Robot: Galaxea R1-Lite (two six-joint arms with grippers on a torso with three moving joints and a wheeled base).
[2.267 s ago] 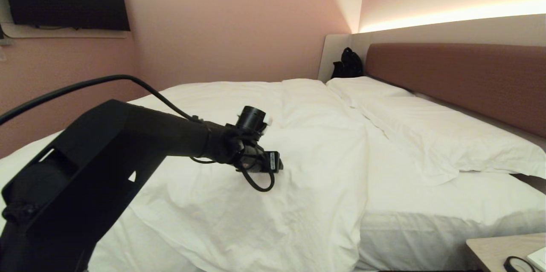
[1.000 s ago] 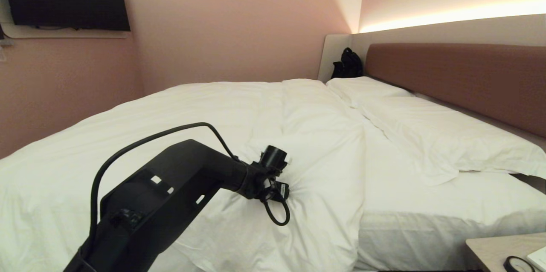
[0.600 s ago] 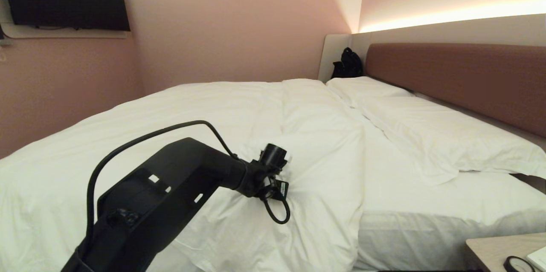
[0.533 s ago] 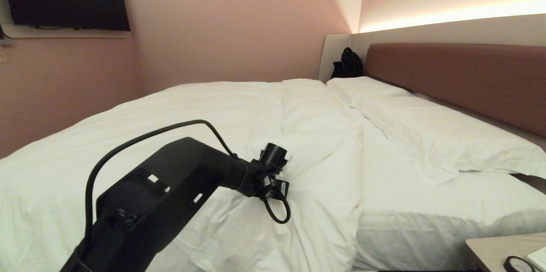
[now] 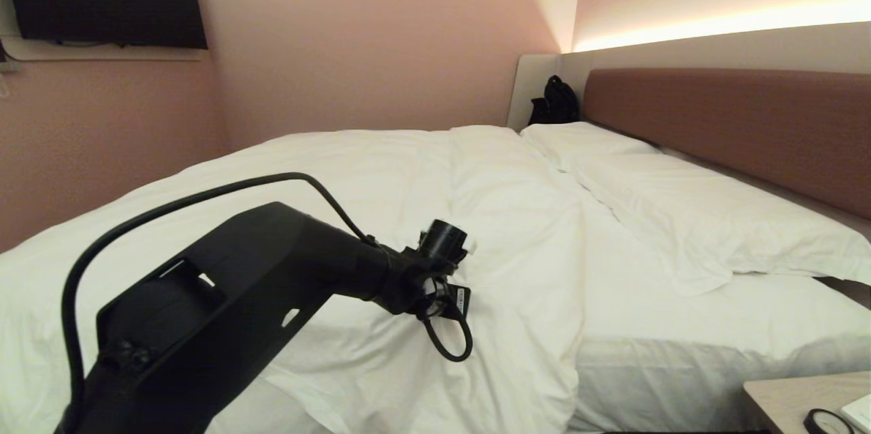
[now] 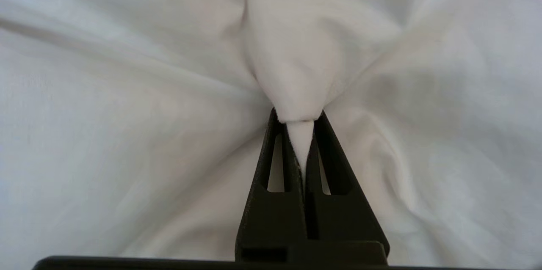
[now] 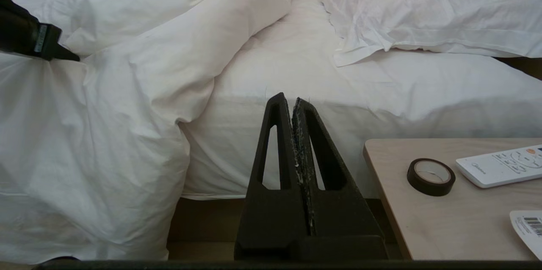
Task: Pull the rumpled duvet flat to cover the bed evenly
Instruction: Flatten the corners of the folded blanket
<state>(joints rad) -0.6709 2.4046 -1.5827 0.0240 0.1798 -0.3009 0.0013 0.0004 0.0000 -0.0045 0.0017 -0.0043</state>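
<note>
duvet (image 5: pixel 381 169) on bed (image 5: pixel 708 325), pink walls (image 5: pixel 367 39)

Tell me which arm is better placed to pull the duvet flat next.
Left. The left gripper is already shut on a pinch of the duvet. The right gripper hangs shut beside the bed, holding nothing.

Wide low bed (image 5: pixel 708 352) with reddish-brown headboard (image 5: pixel 735 128), covered by taut white sheet (image 5: pixel 653 305). On it: puffy duvet (image 5: pixel 340 169) bunched over the foot-side part, two flat pillows (image 5: pixel 701 209) along the headboard.
</note>
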